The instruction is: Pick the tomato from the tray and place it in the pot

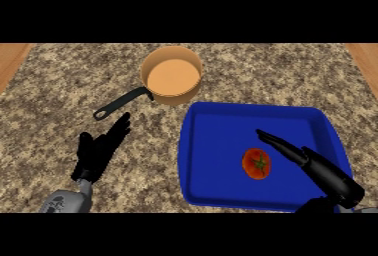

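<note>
A red tomato [257,164] with a green stem lies in the blue tray [214,150], near its middle. My right hand [325,172] hovers over the tray just right of the tomato, fingers straight and pointing up-left, open and apart from it. An orange pot [172,75] with a black handle [122,102] stands on the counter beyond the tray's far left corner; nothing is inside it. My left hand [100,150] rests open on the counter left of the tray, fingers pointing toward the pot's handle.
The speckled granite counter [59,90] spreads around the tray and pot. Wooden strips [11,60] show at the far left and far right edges of the view.
</note>
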Tool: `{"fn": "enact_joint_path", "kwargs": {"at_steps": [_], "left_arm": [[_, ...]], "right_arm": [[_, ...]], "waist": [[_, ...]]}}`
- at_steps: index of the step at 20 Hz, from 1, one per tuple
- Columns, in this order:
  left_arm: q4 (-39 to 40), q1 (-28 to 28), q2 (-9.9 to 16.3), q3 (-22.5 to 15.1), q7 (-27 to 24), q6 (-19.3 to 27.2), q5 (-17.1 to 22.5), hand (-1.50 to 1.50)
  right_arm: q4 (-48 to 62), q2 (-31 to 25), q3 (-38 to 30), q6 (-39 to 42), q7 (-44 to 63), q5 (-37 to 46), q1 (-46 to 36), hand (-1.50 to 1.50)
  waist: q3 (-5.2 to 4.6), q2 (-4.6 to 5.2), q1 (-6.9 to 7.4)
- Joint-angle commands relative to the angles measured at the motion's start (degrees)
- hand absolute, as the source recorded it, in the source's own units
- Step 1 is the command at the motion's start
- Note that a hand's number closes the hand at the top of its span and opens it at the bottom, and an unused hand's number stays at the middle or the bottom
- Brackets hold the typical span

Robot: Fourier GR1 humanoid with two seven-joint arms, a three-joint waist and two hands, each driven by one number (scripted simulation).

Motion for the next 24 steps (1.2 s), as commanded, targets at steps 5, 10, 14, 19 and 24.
{"fn": "enact_joint_path", "kwargs": {"at_steps": [5, 10, 14, 19, 24], "left_arm": [[2.25, 1.8, -1.6, 1.91, -3.39, -1.08, -1.89, 0.0], [1.4, -0.57, -2.52, 3.12, -0.13, -2.13, -2.9, 0.0], [-3.27, 1.87, -1.97, 2.39, 2.36, -2.74, -2.54, 0.0], [-1.36, 1.5, -3.41, 2.56, 0.55, -2.61, -3.32, 0.0], [1.62, -0.22, -3.32, 3.96, -0.48, -3.52, -4.29, 0.0]], "right_arm": [[15.4, 2.88, -4.84, -0.59, -12.92, 5.92, -3.49, -1.5], [27.0, 7.32, -5.37, -1.47, -19.63, 10.97, -8.58, -1.5], [32.34, 5.74, -8.36, 6.53, -22.62, 5.15, -13.37, -1.5], [37.62, 7.95, -8.07, 10.33, -29.12, 3.36, -12.65, -1.5], [38.12, 9.63, -8.59, 13.38, -25.75, 0.67, -13.07, -1.5]], "waist": [[0.01, -0.04, -0.38], [0.01, -0.05, -0.29], [0.03, -0.04, 0.1], [0.04, -0.01, 0.02], [0.0, -0.05, -0.37]]}}
